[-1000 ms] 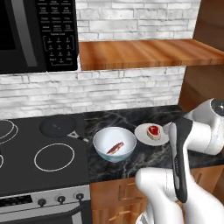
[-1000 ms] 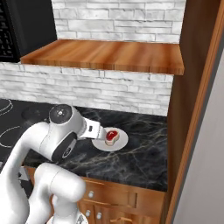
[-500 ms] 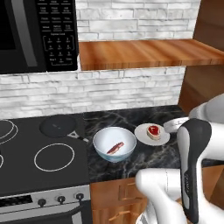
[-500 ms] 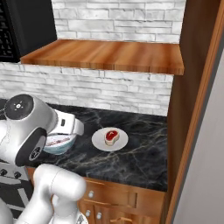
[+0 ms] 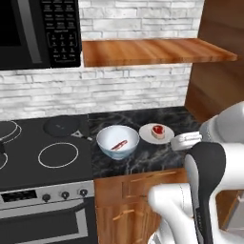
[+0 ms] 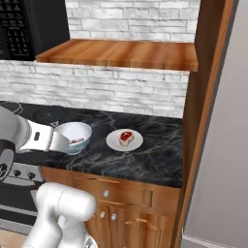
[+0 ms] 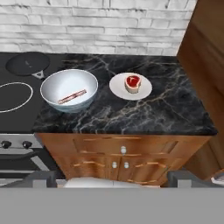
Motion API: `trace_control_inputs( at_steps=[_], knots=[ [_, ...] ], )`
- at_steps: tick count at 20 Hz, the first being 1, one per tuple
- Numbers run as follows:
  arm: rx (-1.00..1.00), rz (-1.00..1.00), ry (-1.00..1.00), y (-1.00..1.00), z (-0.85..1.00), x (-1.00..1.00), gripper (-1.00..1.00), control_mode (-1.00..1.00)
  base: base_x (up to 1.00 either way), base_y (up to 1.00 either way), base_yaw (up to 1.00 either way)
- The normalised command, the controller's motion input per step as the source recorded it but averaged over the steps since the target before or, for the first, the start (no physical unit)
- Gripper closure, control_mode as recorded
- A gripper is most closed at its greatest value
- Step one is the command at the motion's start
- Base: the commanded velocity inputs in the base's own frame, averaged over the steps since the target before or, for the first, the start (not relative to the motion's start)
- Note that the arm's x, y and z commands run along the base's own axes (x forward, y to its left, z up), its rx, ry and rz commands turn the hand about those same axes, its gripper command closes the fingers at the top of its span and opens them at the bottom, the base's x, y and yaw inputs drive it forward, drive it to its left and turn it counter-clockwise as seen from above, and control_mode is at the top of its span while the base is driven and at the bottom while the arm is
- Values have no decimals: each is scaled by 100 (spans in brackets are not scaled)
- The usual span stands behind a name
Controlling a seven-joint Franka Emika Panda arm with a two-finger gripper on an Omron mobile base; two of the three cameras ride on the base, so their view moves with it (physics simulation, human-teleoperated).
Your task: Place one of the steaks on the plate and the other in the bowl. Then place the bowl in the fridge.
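Above the counter's front edge, the hand point(image 7: 112, 177) has drawn back, released, from bowl point(image 7: 69, 89) and plate point(image 7: 130, 86).

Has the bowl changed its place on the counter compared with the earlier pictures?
No. The bowl stays just left of the plate on the dark counter, beside the stove, with the same small gap between them as before.

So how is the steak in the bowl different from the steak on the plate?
The steak in the bowl looks like a thin red strip leaning against the inner wall of the bowl, while the steak on the plate looks like a chunkier red block sitting flat in the middle of the plate. The one on the plate shows a pale fat edge; the other's is hard to make out. Both are raw red meat, much smaller than their dishes.
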Motion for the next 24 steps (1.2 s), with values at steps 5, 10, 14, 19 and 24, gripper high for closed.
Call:
trace_control_inputs(
  at_steps=[5,10,14,19,24],
  knots=[
    [0,0,0,0,0,0,-100,100,-100,-17,-1],
    [0,0,0,0,0,0,-100,100,-91,-71,-1],
    [0,0,0,0,0,0,-100,100,-30,-100,0],
    [0,0,0,0,0,0,-100,100,-1,-100,2],
    [0,0,0,0,0,0,-100,100,1,-100,7]
  ],
)
